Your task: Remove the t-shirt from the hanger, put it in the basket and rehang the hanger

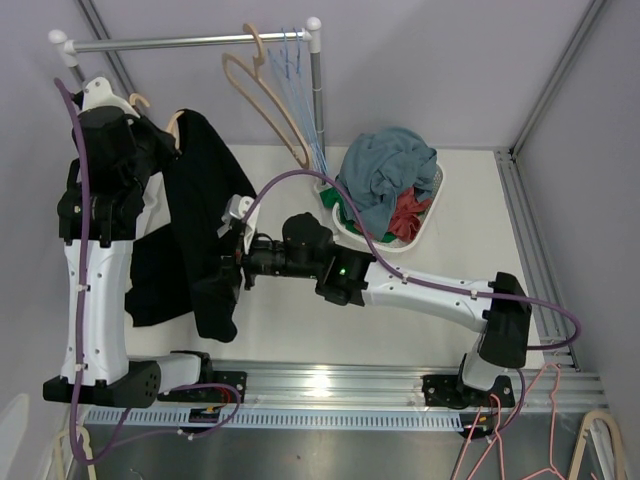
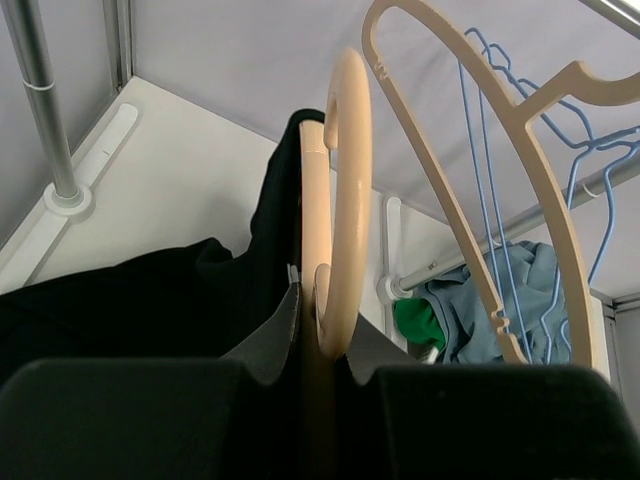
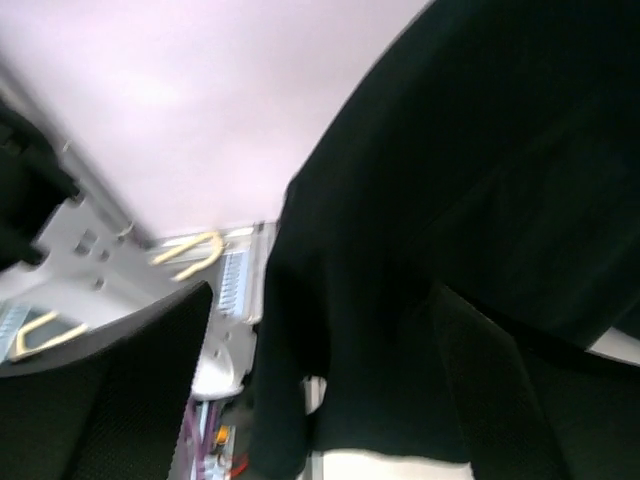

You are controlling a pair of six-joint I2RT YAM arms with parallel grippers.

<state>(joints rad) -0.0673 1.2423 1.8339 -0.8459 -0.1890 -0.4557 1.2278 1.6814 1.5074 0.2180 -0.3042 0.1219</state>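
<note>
In the top view, the black t-shirt (image 1: 195,220) is seen at centre left, draped from a beige hanger (image 1: 175,126) held up by the left arm (image 1: 100,200). The right gripper (image 1: 232,262) is pushed into the shirt's lower folds. A basket (image 1: 436,190) of clothes is placed at the upper right.

In the left wrist view, the left gripper (image 2: 322,335) is clamped on the hanger's hook at frame centre, with the shirt bunched at the lower left. Several empty hangers are seen at the right.

In the right wrist view, the 2 fingers (image 3: 130,380) are spread wide apart, and black cloth is hung between them, filling the right of the frame.
</note>
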